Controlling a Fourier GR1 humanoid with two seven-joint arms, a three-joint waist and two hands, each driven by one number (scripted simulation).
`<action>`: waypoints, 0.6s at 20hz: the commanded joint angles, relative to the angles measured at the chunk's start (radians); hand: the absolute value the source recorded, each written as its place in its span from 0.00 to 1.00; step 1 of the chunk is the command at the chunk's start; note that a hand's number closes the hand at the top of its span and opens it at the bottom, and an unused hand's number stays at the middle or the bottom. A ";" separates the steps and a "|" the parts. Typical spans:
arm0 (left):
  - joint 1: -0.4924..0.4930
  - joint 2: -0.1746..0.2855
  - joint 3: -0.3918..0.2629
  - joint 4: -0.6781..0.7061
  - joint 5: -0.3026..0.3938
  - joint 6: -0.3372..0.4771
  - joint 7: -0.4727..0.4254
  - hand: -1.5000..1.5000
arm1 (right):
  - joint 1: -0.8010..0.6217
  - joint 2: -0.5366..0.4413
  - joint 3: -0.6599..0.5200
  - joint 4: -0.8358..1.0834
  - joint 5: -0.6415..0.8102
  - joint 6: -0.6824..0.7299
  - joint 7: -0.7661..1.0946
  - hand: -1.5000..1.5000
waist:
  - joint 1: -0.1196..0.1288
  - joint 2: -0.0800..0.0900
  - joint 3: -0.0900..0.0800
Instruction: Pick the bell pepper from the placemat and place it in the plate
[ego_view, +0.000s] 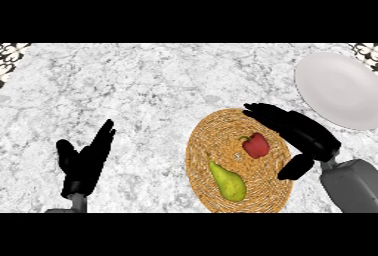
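Bell pepper (256, 145) mid-placemat (214, 131), right hand (304, 132) alongside

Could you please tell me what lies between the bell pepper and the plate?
In the head view, the open right hand spans that stretch, over the placemat's rim.

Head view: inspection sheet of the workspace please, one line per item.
Surface: pale speckled stone counter.
Job's things: red bell pepper lies on the round woven placemat, not held; white plate at far right, nothing on it.
Clutter: green pear on the placemat, nearer the robot than the pepper.
Hands: left hand open, resting at lower left, fingers up; right hand open over the placemat's right edge, beside the pepper.
Cables: nothing seen.
Surroundings: dark patterned patches at the top corners.
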 joint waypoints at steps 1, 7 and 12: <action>-0.003 -0.046 -0.014 0.122 -0.031 0.001 -0.084 0.50 | -0.052 0.028 -0.026 0.016 0.038 0.046 0.038 0.00 | 0.000 0.005 -0.005; 0.003 -0.037 -0.001 0.067 -0.032 0.007 -0.033 0.50 | -0.074 0.136 0.010 0.208 0.151 -0.055 -0.049 0.00 | 0.007 0.006 -0.005; 0.018 -0.034 -0.003 0.012 -0.031 0.005 0.022 0.50 | -0.061 0.166 0.044 0.178 0.224 -0.035 -0.004 0.00 | 0.003 0.005 -0.005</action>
